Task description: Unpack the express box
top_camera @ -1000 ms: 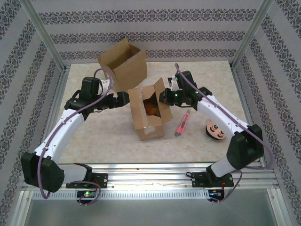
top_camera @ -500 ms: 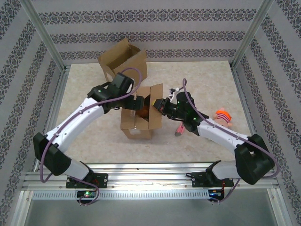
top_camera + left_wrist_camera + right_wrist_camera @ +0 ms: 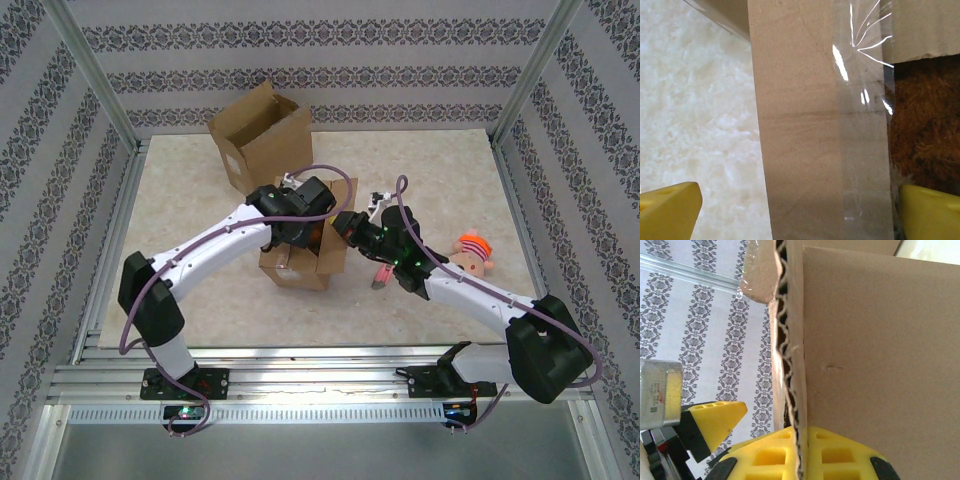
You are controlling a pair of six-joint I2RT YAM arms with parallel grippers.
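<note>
Over the box at mid-surface, the left pincer has swung in from the left since a second ago, its jaws wide open astride a taped wall. The right pincer stays clamped on the flap. The surface is beige marble, and a second box stands before the striped damask walls.

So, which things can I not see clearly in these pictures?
Top view: the left arm covers the inside of the open box.
Left wrist view: brown furry item, cut off by the frame edge.
Top view: the right arm hides most of the pink cutter.
</note>
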